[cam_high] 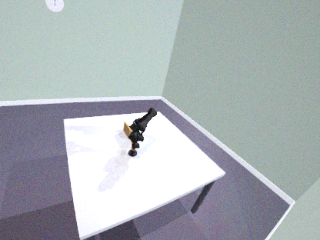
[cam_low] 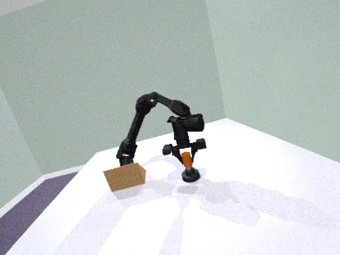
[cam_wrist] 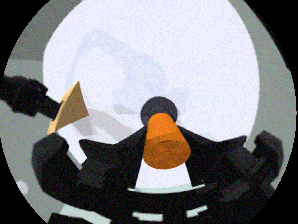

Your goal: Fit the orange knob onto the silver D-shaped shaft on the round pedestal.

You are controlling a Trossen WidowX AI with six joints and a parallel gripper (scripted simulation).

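Observation:
The orange knob (cam_low: 186,159) (cam_wrist: 167,145) is held between the fingers of my gripper (cam_low: 188,162) (cam_wrist: 161,128), which is shut on it. The dark round pedestal (cam_high: 132,153) (cam_low: 190,176) (cam_wrist: 158,104) stands on the table directly below the knob. In the exterior view the knob's lower end is close above the pedestal's narrow grey top. I cannot tell whether it touches. The silver shaft does not show clearly, and its flat side cannot be made out. The knob's hole is underneath and hidden.
A tan box-like block (cam_high: 127,129) (cam_low: 126,177) (cam_wrist: 74,108) stands near the arm's base, to the left of the pedestal in the exterior view and the wrist view. The white table (cam_high: 165,165) (cam_low: 143,221) carries the arm, with shadows across its top.

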